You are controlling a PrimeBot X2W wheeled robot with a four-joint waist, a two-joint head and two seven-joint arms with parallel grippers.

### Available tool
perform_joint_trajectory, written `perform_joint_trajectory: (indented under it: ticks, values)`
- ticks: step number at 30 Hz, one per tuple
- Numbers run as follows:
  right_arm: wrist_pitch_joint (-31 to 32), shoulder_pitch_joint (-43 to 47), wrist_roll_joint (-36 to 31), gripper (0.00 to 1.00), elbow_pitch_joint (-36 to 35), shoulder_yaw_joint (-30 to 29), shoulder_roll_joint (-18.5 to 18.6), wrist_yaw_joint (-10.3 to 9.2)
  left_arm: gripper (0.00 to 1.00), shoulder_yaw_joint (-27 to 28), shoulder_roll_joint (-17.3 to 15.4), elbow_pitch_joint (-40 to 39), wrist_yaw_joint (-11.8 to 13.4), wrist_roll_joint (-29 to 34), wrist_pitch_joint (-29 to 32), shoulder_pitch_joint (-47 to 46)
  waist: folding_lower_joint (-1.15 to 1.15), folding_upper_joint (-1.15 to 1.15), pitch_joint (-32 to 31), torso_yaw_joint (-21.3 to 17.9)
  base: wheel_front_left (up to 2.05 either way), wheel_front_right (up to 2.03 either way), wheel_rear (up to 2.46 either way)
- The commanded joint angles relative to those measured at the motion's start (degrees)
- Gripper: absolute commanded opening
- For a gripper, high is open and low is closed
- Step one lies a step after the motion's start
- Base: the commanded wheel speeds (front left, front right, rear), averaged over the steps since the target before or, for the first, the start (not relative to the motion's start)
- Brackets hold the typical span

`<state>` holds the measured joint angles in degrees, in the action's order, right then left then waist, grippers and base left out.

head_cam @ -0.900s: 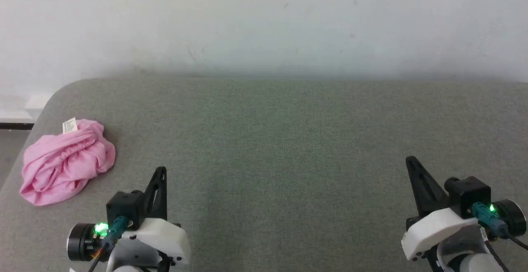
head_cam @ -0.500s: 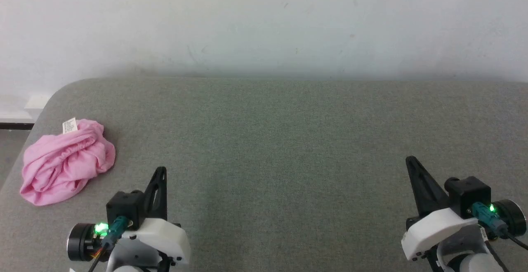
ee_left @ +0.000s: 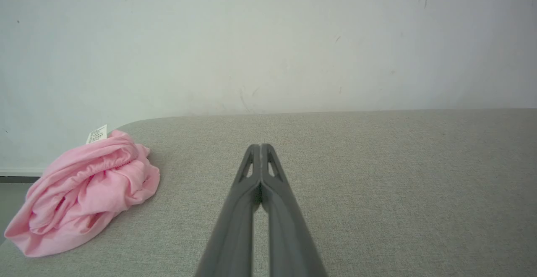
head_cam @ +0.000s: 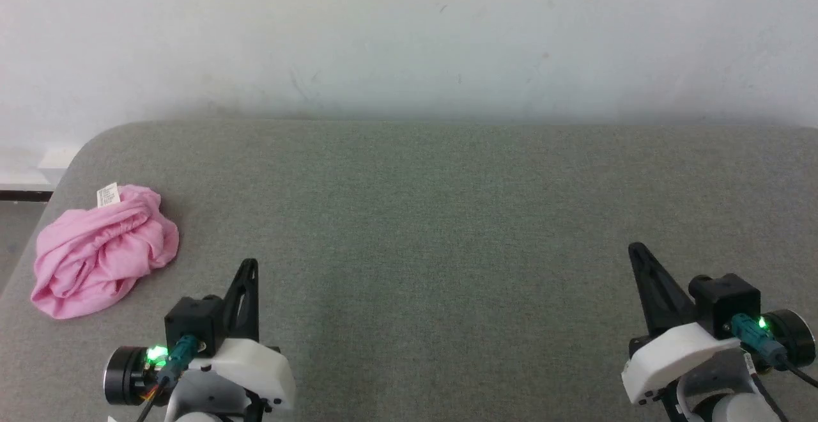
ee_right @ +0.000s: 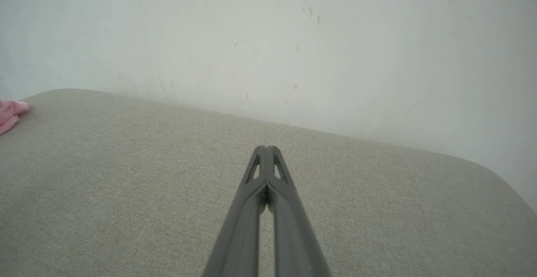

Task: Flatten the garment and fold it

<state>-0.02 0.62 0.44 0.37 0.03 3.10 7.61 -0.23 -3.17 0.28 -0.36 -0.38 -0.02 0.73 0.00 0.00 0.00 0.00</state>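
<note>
The left jaws are clenched on nothing: in the left wrist view their two dark fingers (ee_left: 237, 226) press together at the tips. The right jaws' fingers (ee_right: 243, 226) meet the same way, also empty. Each pair hovers low over the near side of the grey desk (head_cam: 409, 217), one at either end, pointing toward the pale wall (head_cam: 409, 38). This reads as a rest pose that leaves the middle bare, a likely place to spread cloth. The garment (head_cam: 102, 249) lies by the desk's left edge, just short of its rounded far corner. It is near the left jaws and well apart from the right ones, bunched into a loose pink heap with its white care label (head_cam: 107, 195) poking out at the back. Judged from that, nothing of the task is done yet. The left arm looks the likelier one to reach it, and its jaws must part first. So near the edge, a careless tug could drag the heap off the desk
</note>
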Motion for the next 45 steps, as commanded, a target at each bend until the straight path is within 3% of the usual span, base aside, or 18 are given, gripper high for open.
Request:
perform_joint_trajectory:
  ticks: [1,26,45]
  values:
    - [0.0,0.0,0.0,1.00,0.0,0.0,0.0,0.00,1.00,0.0,0.0,0.0,0.0,0.0,0.0,0.0,0.00,0.00,0.0,0.0,0.00,0.00,0.00]
    - [-2.3,0.2,0.7,1.00,-0.4,-0.3,0.0,-0.02,1.00,-0.9,0.0,0.0,0.8,-0.7,-2.3,0.8,0.00,0.00,0.1,0.5,0.00,0.00,0.00]
    - [-4.6,1.3,0.8,1.00,-0.2,0.2,0.0,-0.04,1.00,-1.2,0.1,-0.5,1.3,-1.0,-4.6,2.1,0.00,0.00,-1.0,6.0,0.00,0.00,0.00]
